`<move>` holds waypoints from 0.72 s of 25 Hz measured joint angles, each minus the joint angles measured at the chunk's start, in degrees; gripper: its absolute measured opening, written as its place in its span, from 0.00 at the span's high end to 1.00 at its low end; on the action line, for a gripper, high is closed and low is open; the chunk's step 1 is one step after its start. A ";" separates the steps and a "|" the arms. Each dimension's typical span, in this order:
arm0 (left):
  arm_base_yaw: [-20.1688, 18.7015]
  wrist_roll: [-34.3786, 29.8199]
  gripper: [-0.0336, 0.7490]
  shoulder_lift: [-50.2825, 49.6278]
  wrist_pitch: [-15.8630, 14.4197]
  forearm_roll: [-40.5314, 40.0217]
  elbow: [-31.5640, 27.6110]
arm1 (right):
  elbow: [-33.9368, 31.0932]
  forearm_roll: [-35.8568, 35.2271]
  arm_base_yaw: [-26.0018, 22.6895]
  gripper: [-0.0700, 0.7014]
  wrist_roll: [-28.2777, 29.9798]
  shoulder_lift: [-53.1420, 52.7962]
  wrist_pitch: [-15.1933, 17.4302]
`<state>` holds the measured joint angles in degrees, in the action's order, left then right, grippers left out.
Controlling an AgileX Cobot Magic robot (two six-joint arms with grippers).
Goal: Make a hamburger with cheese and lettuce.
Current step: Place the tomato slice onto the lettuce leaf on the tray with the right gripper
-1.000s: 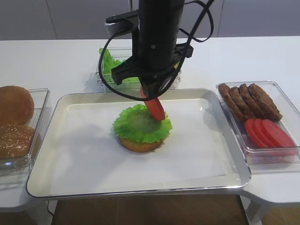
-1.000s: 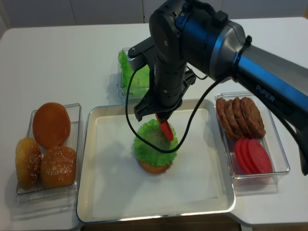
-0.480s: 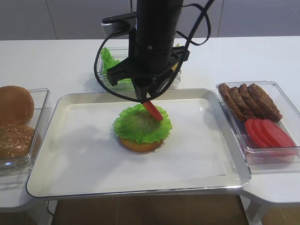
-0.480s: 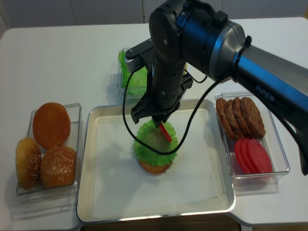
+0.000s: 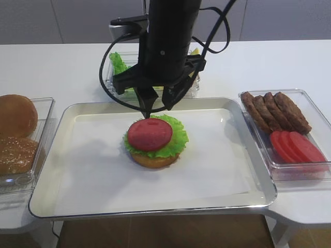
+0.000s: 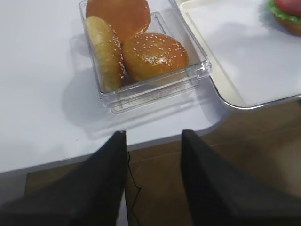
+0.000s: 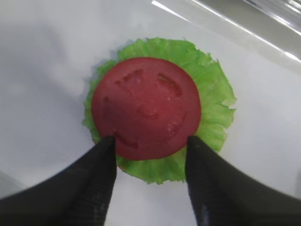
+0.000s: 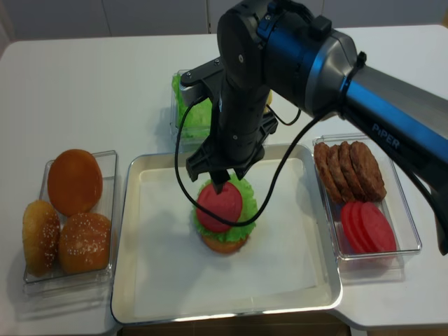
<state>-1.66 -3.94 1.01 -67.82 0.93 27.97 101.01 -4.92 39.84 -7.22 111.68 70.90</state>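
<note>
My right end effector: pointing straight down, fingers spread wide, holding nothing. My left end effector: fingers parted, empty, angled downward.

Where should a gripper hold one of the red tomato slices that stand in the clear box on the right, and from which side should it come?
Probably by the upper rim, coming from above. The tomato slices stand on edge, overlapping and leaning, in the clear box beside the patties. Only their top edges are free, so the fingers could close across one slice's two flat faces.
</note>
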 joint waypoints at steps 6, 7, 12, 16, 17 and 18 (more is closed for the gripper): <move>0.00 0.00 0.59 0.00 0.00 0.00 0.00 | 0.00 -1.48 0.00 0.40 -0.24 -0.11 0.00; 0.00 0.00 0.59 0.00 0.00 0.00 0.00 | 0.00 -1.48 0.00 0.40 -0.59 -0.42 0.00; 0.00 0.00 0.59 0.00 0.00 0.00 0.00 | 0.00 -0.21 -0.67 0.40 -2.29 -3.21 0.00; 0.00 0.00 0.59 0.00 0.00 0.00 0.00 | 0.00 0.47 -2.41 0.40 -2.28 -5.84 0.00; 0.00 0.00 0.59 0.00 0.00 0.00 0.00 | 0.00 0.68 -2.95 0.40 -2.16 -6.53 0.13; 0.00 0.00 0.59 0.00 0.00 0.00 0.00 | 0.00 0.81 -3.51 0.40 -1.94 -7.15 0.13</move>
<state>-1.66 -3.94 1.01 -67.82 0.93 27.97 101.01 -4.11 36.33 -9.16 104.53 71.03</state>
